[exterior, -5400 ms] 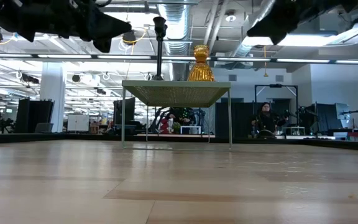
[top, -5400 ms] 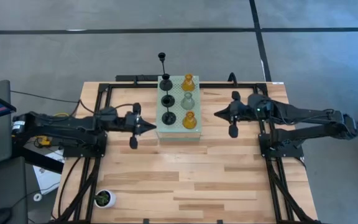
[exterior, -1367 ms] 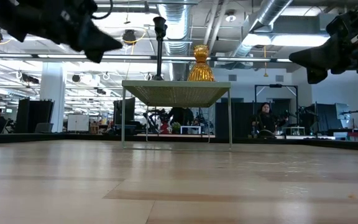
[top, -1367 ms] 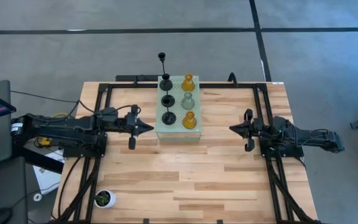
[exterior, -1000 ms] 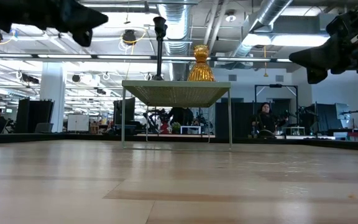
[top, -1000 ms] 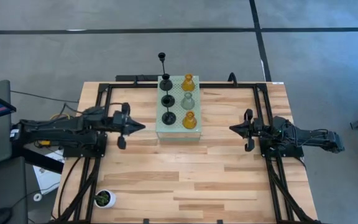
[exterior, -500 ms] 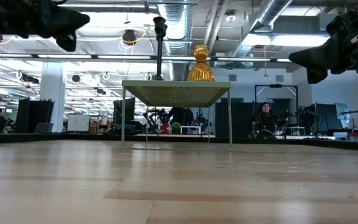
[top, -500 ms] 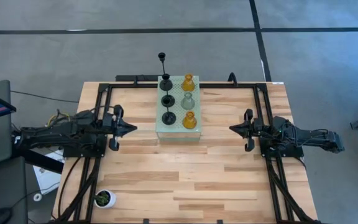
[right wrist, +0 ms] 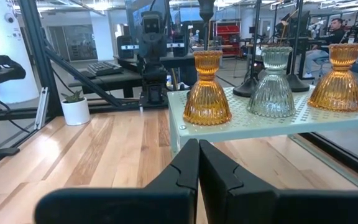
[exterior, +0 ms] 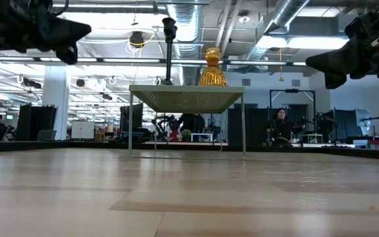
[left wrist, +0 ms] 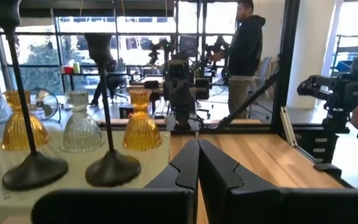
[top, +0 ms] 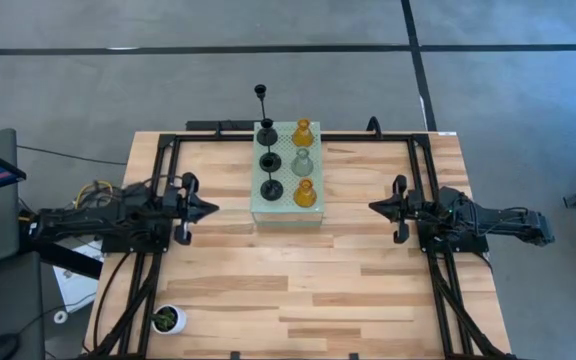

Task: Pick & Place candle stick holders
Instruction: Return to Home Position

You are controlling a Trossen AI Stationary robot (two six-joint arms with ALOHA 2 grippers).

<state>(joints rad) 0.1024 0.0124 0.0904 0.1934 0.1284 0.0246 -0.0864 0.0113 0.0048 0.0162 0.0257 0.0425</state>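
Six candle stick holders stand by their bases on a pale green perforated block point(top: 286, 212). Three are black point(top: 271, 188), in the block's left column. Two amber ones point(top: 304, 193) and a pale grey-green one point(top: 301, 162) are in its right column. My left gripper point(top: 213, 208) is shut and empty, left of the block. My right gripper point(top: 373, 207) is shut and empty, right of the block. The left wrist view shows black bases point(left wrist: 112, 168) and amber holders point(left wrist: 140, 121) beyond the shut fingers point(left wrist: 197, 167). The right wrist view shows the amber point(right wrist: 207, 90) and pale point(right wrist: 272, 87) holders.
A white pot with a green plant point(top: 168, 320) stands at the table's near left corner. Black frame rails point(top: 158, 250) run along the table's left and right sides. A person point(left wrist: 244, 37) stands in the room beyond the table. Bare wood lies in front of the block.
My left gripper has drawn back toward the table's left edge, away from the block, still shut. The holders have stayed where they were.
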